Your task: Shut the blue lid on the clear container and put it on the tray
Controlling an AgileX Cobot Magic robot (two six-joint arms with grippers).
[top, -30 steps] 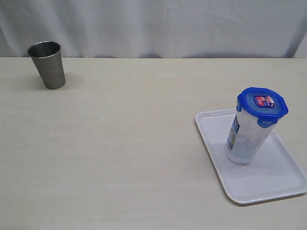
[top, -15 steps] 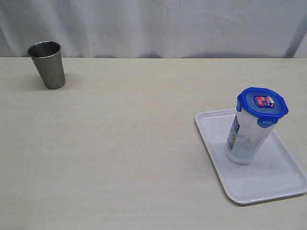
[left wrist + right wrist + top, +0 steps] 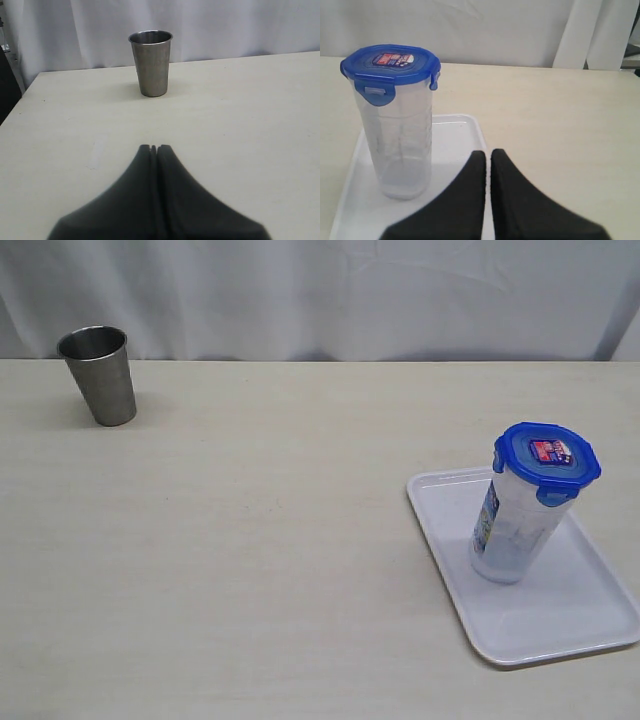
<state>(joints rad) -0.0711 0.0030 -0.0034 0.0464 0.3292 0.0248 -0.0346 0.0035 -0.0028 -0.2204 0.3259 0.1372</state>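
clear container (image 3: 400, 145) upright on the tray (image 3: 455, 135), blue lid (image 3: 390, 62) seated on its rim, sticker face up, tabs folded down. Right pincer (image 3: 488, 152) fingers pressed together, holding nothing, apart from the container. Beige surface (image 3: 560, 125) under the tray, white curtain (image 3: 470, 30) behind.

Pale wood-grain table (image 3: 250, 540), two things directly on it. White tray (image 3: 575, 615) lies flat. Steel cup (image 3: 98, 375) stands upright, well apart from the tray, nearer the table's back edge.
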